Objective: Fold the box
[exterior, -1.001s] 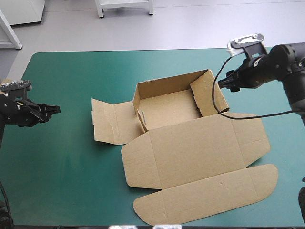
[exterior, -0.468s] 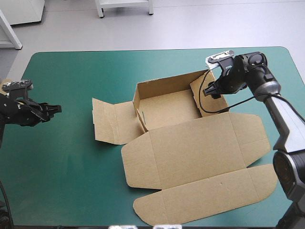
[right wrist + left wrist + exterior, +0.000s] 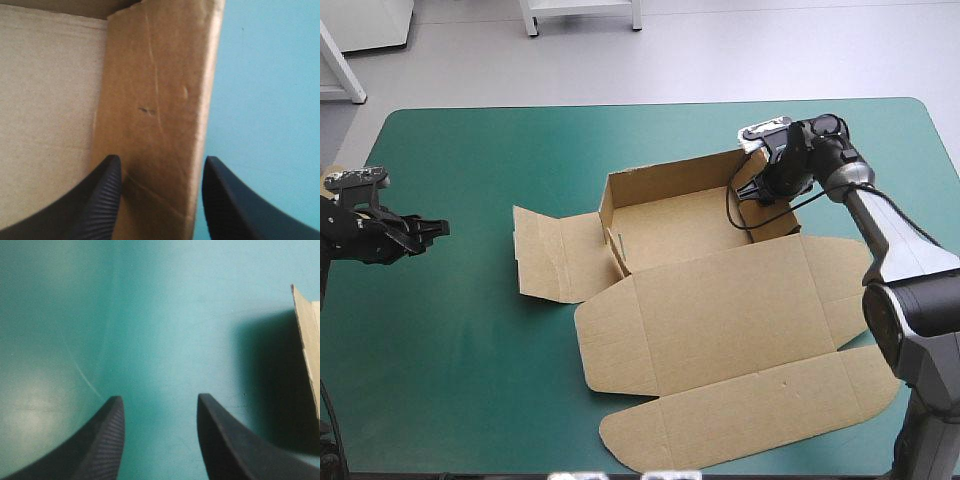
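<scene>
The brown box (image 3: 720,310) lies mid-table as a part-raised tray, with its back and right walls up, the wide lid flat toward the near edge and a side flap (image 3: 548,255) flat to the left. My right gripper (image 3: 755,188) is open at the tray's right wall. In the right wrist view that wall (image 3: 160,90) stands between the fingers of the right gripper (image 3: 162,157), the tray floor (image 3: 45,100) to one side. My left gripper (image 3: 438,229) is open, raised over the teal-green cover, well left of the box. In its own view the left gripper (image 3: 159,397) holds nothing, with a box flap's edge (image 3: 306,345) at the right.
Bare teal-green cover (image 3: 450,350) lies between the left gripper and the box's left flap, and along the far edge behind the tray. A bit of more board (image 3: 330,170) shows at the table's left edge.
The right arm has swung left and down from beside the box onto the tray's right wall. The left arm has hardly moved.
</scene>
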